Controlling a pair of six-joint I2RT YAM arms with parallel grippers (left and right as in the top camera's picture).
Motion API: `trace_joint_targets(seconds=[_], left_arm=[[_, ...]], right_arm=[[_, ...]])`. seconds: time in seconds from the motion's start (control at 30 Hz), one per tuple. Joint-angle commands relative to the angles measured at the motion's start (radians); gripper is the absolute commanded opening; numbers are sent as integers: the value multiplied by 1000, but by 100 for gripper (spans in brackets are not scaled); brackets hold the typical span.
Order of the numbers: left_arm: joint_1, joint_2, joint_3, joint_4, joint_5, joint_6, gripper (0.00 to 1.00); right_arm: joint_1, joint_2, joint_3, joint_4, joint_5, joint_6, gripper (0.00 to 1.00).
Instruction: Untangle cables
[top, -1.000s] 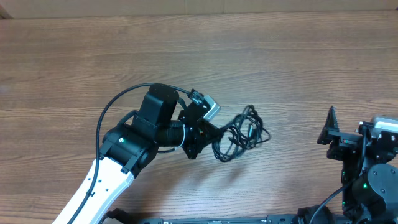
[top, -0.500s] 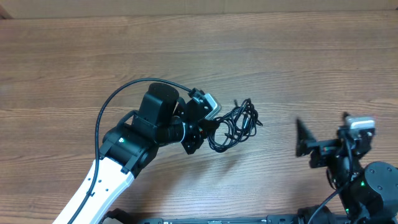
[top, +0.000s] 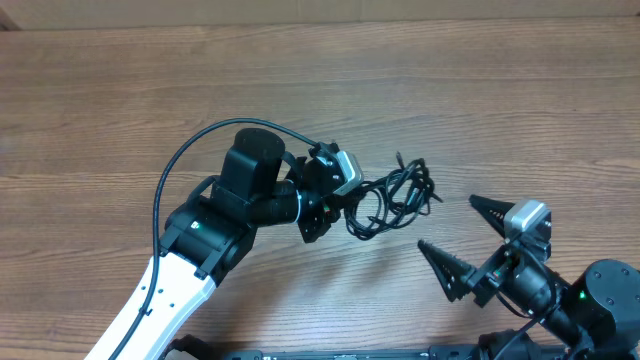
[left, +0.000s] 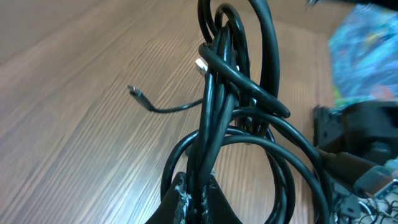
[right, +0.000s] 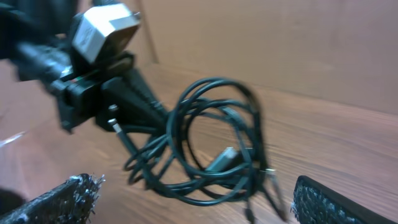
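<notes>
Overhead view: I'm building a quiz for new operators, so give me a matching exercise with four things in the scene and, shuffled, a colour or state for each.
Things:
1. left gripper
2. right gripper
3. cables
4. table

Colours or states:
A. wide open, holding nothing
B. black, tangled in loops
C. shut, clamped on the bundle
D. brown wood grain

Pairs: 1-C, 2-A, 3-B, 4-D
</notes>
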Motion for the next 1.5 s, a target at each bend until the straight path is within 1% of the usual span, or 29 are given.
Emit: trace_joint_targets(seconds=[0.0,0.13,0.2,0.37,0.5,0.63,0.7,0.8,0.9,0.93,1.0,1.03,1.1,1.13,1.23,1.33,1.4,1.47], left_arm=[[4,-22,5,38,144,5,4],[5,-22,5,74,207,-43,4],[4,-22,5,84,242,-46,4],[4,-22,5,87,254,-72,4],[-5,-21,5,87,255,-71,4],[-25,-21,5,94,286,-66,4],[-34,-21,5,93,299,-38,4],[-45,-21,5,90,321,22,4],[-56,-21,5,85,332,83,4],[-56,-21,5,85,331,87,4],[-56,-21,5,87,330,98,4],[-56,-21,5,92,331,98,4],[-56,-21,5,104,331,97,4],[-56,-21,5,110,331,97,4],[-56,-21,5,137,332,89,4],[-57,-21,5,174,332,47,4],[-57,-21,5,193,332,19,4],[-57,-21,5,197,336,14,4]], right_arm=[[-3,2,24,16,-129,-7,100],[-3,2,24,55,-214,-6,100],[-3,2,24,61,-237,-6,100],[-3,2,24,47,-254,-8,100],[-3,2,23,40,-344,-115,100],[-3,2,23,15,-355,-200,100],[-3,2,19,11,-351,-229,98],[-3,2,18,10,-335,-252,89],[-3,2,18,8,-286,-253,86],[-3,2,18,6,-283,-259,86],[-3,2,18,4,-284,-267,82],[-3,2,18,3,-285,-267,79],[-3,2,18,-2,-285,-267,65],[-3,2,18,-5,-285,-267,61],[-3,2,18,-11,-285,-268,60],[-3,2,18,-19,-284,-271,60],[-3,2,18,-19,-284,-273,57],[-3,2,18,-23,-284,-300,49]])
